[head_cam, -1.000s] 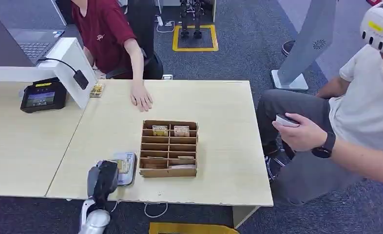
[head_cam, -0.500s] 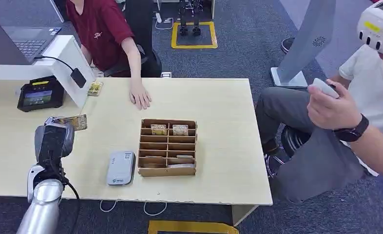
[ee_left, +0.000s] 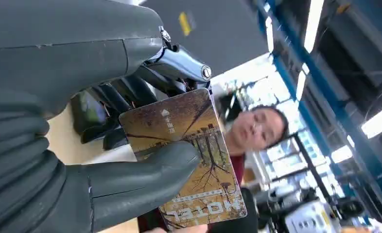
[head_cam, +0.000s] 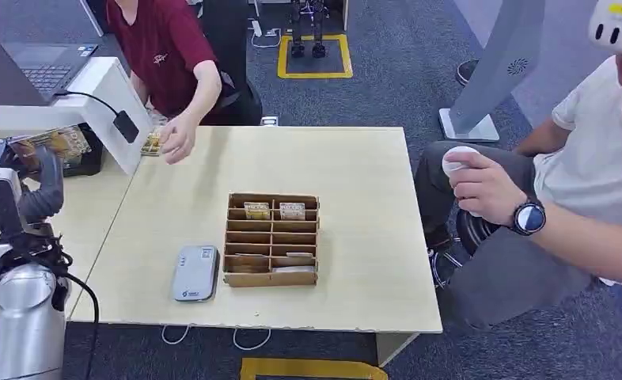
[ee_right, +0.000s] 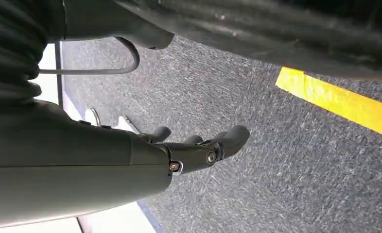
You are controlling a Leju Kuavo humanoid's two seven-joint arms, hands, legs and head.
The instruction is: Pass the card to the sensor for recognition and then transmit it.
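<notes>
A: What's the room like?
B: Grey carpet (head_cam: 419, 71) with a yellow-taped square (head_cam: 316, 59), a pale wood table (head_cam: 355, 182) — bright strip lights (ee_left: 308, 29) overhead.
A: Anything else?
B: White partition (head_cam: 114, 95), a laptop (head_cam: 43, 71) on top of it.

A robotics test lab: I stand at a light wooden table (head_cam: 355, 237), grey carpet (head_cam: 387, 87) with yellow floor marking (head_cam: 316, 75), headset-wearing operator (head_cam: 585, 174) seated beside.

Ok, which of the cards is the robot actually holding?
The brown tree-print card, pinched in the left hand near the black terminal; others sit in the cardboard organizer.
</notes>
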